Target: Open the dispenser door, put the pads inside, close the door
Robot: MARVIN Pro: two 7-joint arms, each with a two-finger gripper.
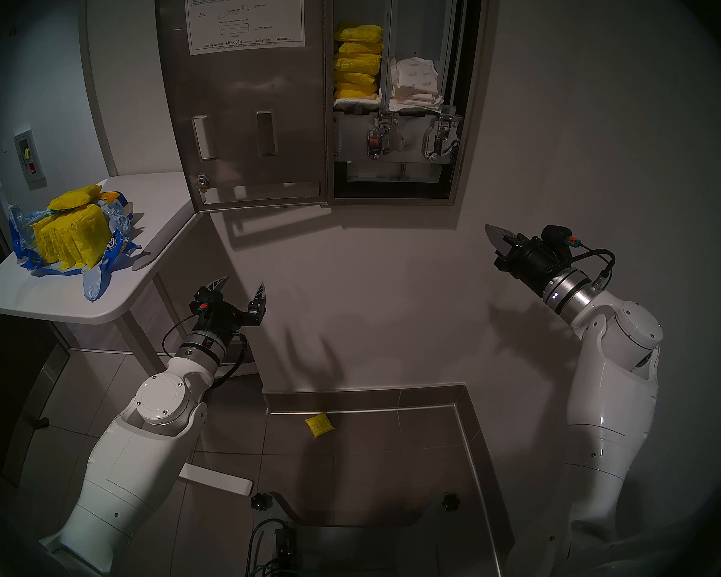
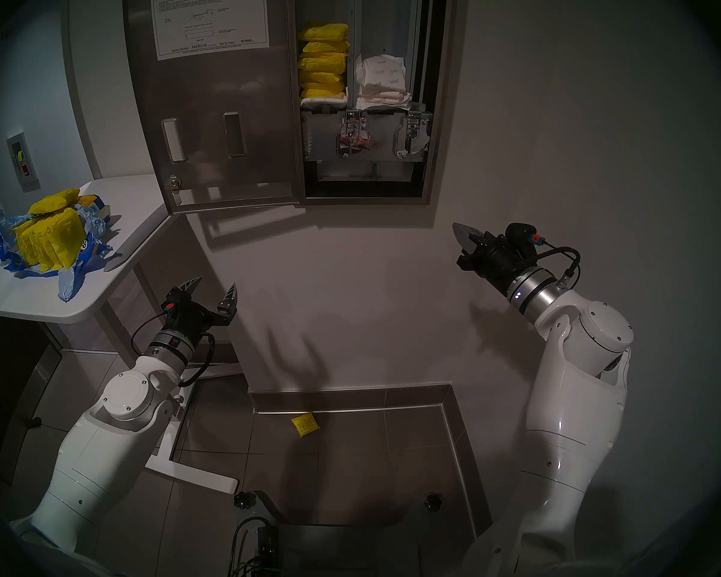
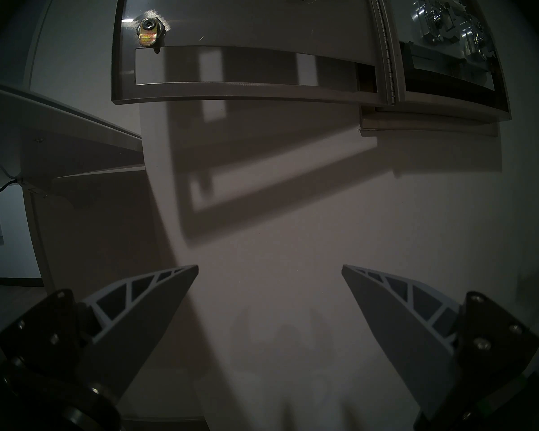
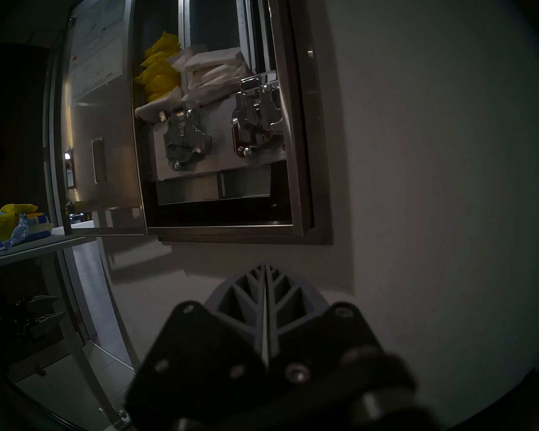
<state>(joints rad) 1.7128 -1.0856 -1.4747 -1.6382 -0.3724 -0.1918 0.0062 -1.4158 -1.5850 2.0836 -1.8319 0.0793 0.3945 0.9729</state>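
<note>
The door (image 1: pixel 242 105) hangs open, tall, at 12 o'clock from the left gripper (image 1: pixel 242 291), the nearer one, jaws wide and empty. Right gripper (image 1: pixel 494 234): jaws shut, empty. Pads (image 1: pixel 358 62) sit stacked inside.

Dispenser door (image 1: pixel 242 105) swung fully left leaves cabinet front unblocked; yellow pads (image 1: pixel 358 62) fill left column, white-wrapped pads (image 1: pixel 415 85) right.

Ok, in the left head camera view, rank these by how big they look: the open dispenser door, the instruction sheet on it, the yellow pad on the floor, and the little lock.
Largest to smallest, as they look:
1. dispenser door
2. instruction sheet
3. yellow pad on the floor
4. lock
The floor pad lies farther off, so its apparent size is unsure.
</note>
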